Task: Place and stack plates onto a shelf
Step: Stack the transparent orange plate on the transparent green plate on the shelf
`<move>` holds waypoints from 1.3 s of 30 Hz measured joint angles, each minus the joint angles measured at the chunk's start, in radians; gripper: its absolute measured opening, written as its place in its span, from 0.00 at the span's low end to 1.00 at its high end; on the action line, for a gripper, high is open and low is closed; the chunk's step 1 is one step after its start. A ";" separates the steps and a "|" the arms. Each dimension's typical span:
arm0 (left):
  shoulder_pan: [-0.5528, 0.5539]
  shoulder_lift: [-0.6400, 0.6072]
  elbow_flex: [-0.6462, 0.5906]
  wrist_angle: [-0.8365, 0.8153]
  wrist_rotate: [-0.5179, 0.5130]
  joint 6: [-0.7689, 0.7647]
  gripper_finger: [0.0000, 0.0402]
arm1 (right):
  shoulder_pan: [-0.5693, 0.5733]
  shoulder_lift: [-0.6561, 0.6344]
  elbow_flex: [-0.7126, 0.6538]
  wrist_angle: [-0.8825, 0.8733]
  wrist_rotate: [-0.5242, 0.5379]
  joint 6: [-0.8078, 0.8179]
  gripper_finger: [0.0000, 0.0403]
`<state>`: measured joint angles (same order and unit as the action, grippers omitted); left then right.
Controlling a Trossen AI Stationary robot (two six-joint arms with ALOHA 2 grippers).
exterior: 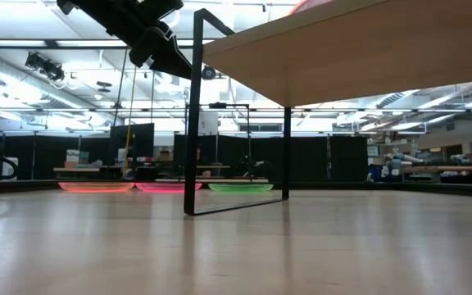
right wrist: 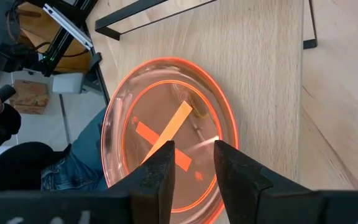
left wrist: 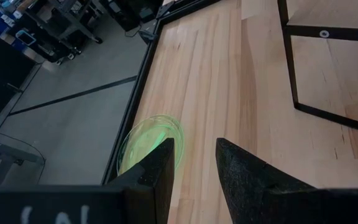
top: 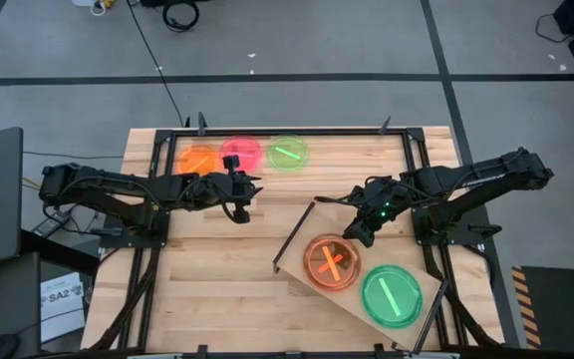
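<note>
Two plates (top: 331, 263) on shelf (top: 312, 221); three plates (top: 239, 155) along table's (top: 217, 279) far edge.

We saw two matte black arms, built from chunky jointed segments with exposed black cabling looped along the links. The left gripper (top: 239, 204) and right gripper (top: 355, 231) each had two dark fingers, wedge-shaped and tapering to blunt tips, with a rough, grainy pad texture in the wrist views. Green indicator lights glowed on the right arm's wrist housing. White markings showed on both grippers' bodies, but we couldn't read them.
</note>
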<state>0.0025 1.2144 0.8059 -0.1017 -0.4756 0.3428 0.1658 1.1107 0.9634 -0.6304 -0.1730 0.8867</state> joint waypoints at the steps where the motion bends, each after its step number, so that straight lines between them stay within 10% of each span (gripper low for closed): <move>1: 0.000 0.000 0.000 0.000 -0.008 0.000 0.31 | 0.000 0.000 0.000 0.000 0.000 0.000 0.29; 14: 0.099 0.000 0.000 -0.122 -0.126 -0.104 0.31 | 0.000 0.000 0.000 0.000 0.000 0.000 0.29; 39: 0.577 0.010 -0.032 -0.466 0.246 -0.314 0.31 | 0.000 0.000 0.000 0.000 0.000 0.000 0.29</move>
<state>0.5791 1.2243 0.7743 -0.5674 -0.2298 0.0288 0.1658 1.1107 0.9634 -0.6300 -0.1732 0.8869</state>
